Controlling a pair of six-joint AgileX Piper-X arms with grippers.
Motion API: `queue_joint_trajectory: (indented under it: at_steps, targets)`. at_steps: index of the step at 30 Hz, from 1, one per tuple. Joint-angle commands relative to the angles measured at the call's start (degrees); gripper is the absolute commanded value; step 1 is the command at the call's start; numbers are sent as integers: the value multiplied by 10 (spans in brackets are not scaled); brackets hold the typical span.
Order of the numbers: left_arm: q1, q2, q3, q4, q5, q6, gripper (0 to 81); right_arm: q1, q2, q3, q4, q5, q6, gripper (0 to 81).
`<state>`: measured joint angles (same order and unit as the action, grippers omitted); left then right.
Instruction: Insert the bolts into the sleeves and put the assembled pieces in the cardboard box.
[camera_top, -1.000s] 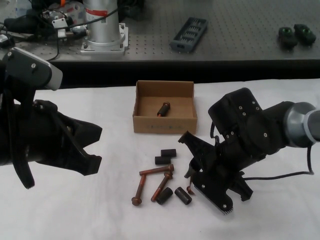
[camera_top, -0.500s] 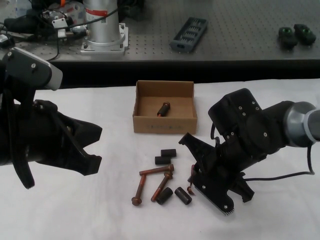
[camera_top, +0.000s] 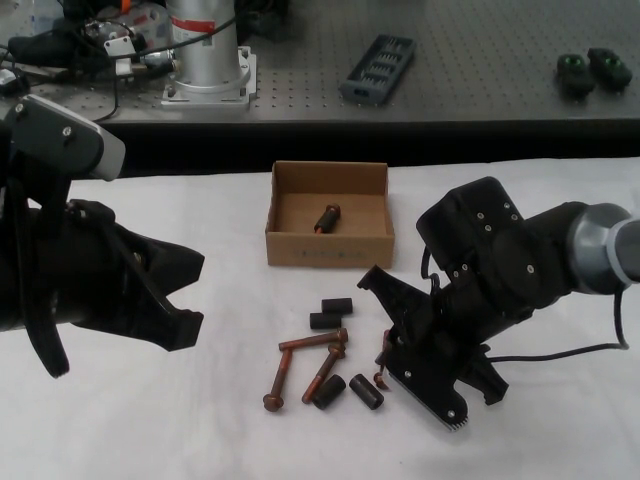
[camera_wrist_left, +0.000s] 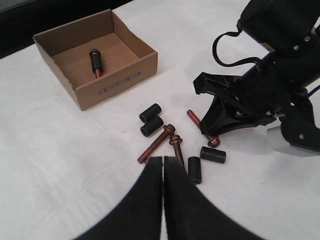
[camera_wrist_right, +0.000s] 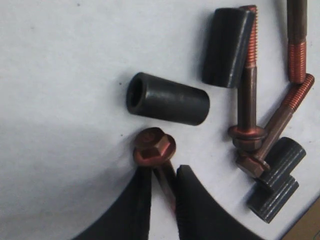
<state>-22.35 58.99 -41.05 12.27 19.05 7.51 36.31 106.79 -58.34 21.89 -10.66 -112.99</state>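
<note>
My right tool (camera_wrist_right: 163, 172) was clamped on a bolt (camera_wrist_right: 154, 146) just behind its head, beside a loose sleeve (camera_wrist_right: 167, 98) on the worktop (camera_top: 150, 420), I judged to lift it clear for mating, while my left tool (camera_wrist_left: 163, 172) hung closed and empty, short of the cardboard box (camera_top: 330, 245).

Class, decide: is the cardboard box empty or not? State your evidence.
Not empty: the cardboard box holds one bolt with a black sleeve on it, lying on its floor.

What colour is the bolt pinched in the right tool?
The bolt is coppery reddish-brown; the right wrist view shows it best.
</note>
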Motion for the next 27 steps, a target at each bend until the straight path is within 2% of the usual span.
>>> queue_joint_trajectory:
  at_steps: [1, 12, 14, 16, 22, 27]
  targets:
    - [2, -1, -1, 1, -3, 8, 7, 5, 19, 1, 9, 2, -2, 121]
    - [2, -1, -1, 1, -3, 8, 7, 22, 29, 1, 6, 63, -13, 121]
    - [2, -1, -1, 1, -3, 8, 7, 20, 29, 1, 6, 65, -13, 92]
    - [2, -1, -1, 1, -3, 8, 7, 20, 29, 1, 6, 77, -13, 21]
    - [2, -1, -1, 1, -3, 8, 7, 20, 25, 1, 6, 112, -9, 20]
    - [2, -1, -1, 0, -3, 6, 7, 20, -2, 1, 6, 115, 50, 20]
